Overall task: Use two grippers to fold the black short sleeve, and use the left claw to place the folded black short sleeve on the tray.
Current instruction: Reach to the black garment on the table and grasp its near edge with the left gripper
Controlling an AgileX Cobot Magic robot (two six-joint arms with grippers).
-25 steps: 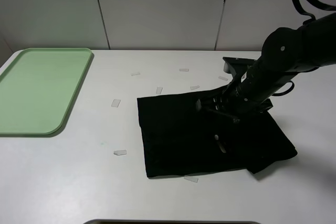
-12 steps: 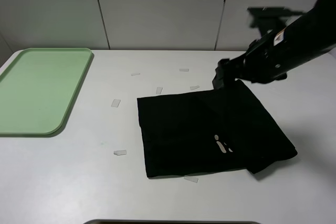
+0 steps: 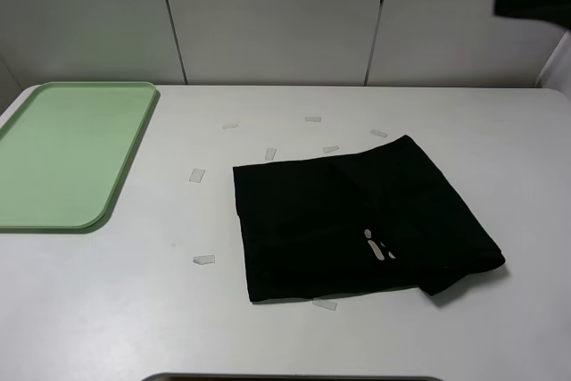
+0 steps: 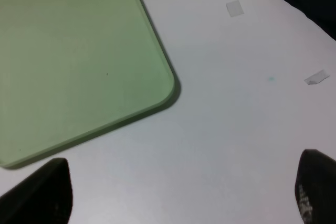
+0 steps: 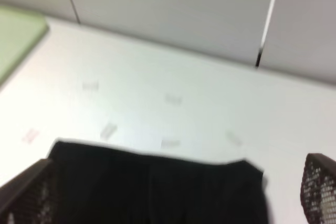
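Black short sleeve (image 3: 357, 225): folded into a rough rectangle, lying flat on the table (image 3: 178, 327), right of centre; pale lettering (image 3: 379, 247) showing toward its near-right part; one layer poking out unevenly at the near-right corner.
Tray (image 3: 71, 149): at the far left, nothing on it, well apart from the shirt.
Left gripper (image 4: 178, 192): jaws spread wide, nothing between them; hanging over bare table just beside the tray's near-right corner, with bits of tape (image 4: 234, 8) and the shirt's edge farther right.
Right gripper (image 5: 173, 190): jaws spread wide, empty; high above the shirt's far edge, not touching cloth; wrist view blurred.
Step in hand: folding judged done or nearly so; neither claw on the cloth; turn of the left claw for the carry.
Next move calls for: travelling right to the shirt's left edge, lowering until the fingers straddle every layer, pinching the whole stack rather than the top ply, then lifting and carrying left to the tray.
Risk: layers sliding apart on the lift; careful centring needed over the tray.
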